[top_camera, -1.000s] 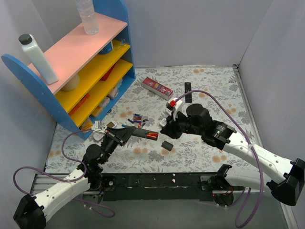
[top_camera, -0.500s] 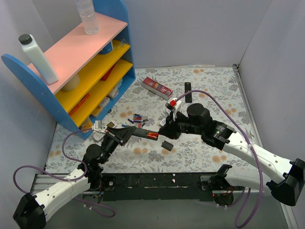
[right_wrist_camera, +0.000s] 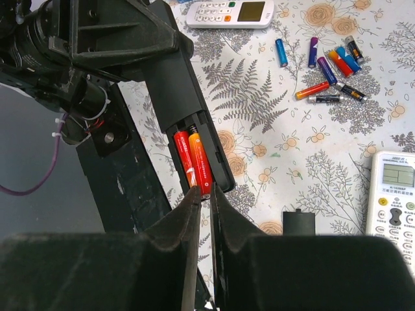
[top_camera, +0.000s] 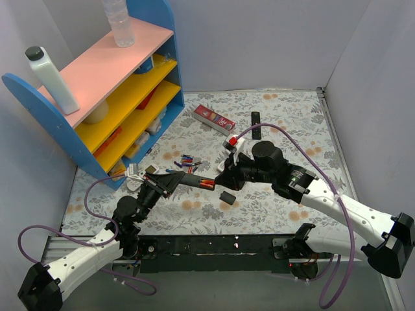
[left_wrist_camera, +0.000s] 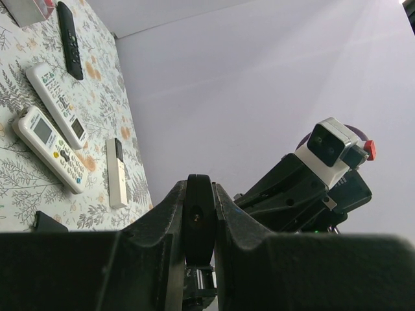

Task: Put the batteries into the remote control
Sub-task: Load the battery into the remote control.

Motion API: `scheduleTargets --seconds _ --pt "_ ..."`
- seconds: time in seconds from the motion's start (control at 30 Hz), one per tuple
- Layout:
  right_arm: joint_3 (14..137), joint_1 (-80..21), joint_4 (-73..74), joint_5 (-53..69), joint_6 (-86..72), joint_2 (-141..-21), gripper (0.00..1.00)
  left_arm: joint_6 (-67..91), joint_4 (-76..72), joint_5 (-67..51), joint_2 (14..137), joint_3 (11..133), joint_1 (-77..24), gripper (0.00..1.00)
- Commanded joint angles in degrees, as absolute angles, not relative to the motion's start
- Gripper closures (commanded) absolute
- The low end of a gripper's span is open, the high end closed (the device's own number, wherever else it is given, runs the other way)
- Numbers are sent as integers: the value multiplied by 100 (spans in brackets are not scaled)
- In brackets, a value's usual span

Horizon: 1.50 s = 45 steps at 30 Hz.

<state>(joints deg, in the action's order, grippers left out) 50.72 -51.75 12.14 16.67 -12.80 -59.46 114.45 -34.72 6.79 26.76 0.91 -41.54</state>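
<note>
Right gripper (right_wrist_camera: 203, 194) is all but pinched shut, only a hairline slit between the fingers, and I can't see anything actually held in there. Its tips sit right at the right-hand end of the loaded batteries (right_wrist_camera: 192, 159), a red one and an orange one lying side by side in the open compartment of the remote control (right_wrist_camera: 180, 91). That's the dark remote, up off the table (right_wrist_camera: 259, 110), with the left gripper (left_wrist_camera: 198, 214) clamped tight on its left end. A small black cover (right_wrist_camera: 298, 223) lies on the floral cloth close to the remote's right end. The spare batteries (right_wrist_camera: 331, 65) are scattered on the far side of the remote. A white keypad remote (right_wrist_camera: 392, 201) lies flat nearby too.
</note>
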Motion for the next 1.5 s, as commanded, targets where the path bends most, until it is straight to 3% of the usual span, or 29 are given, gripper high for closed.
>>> scheduleTargets --seconds 0.0,0.53,0.97,1.47 --pt "5018 -5159 949 1784 -1310 -6003 84 11865 -3586 624 2602 -738 -4184 100" --pt "4992 -5150 809 1907 -1283 -6284 93 11892 -3797 501 2628 -703 -4184 100" --pt "4966 -5159 791 1828 -1222 -6548 95 12050 -4412 396 2672 -791 -4184 100" --pt "5203 -5976 1871 467 -62 -7092 94 12199 -4280 580 2356 -870 -4184 100"
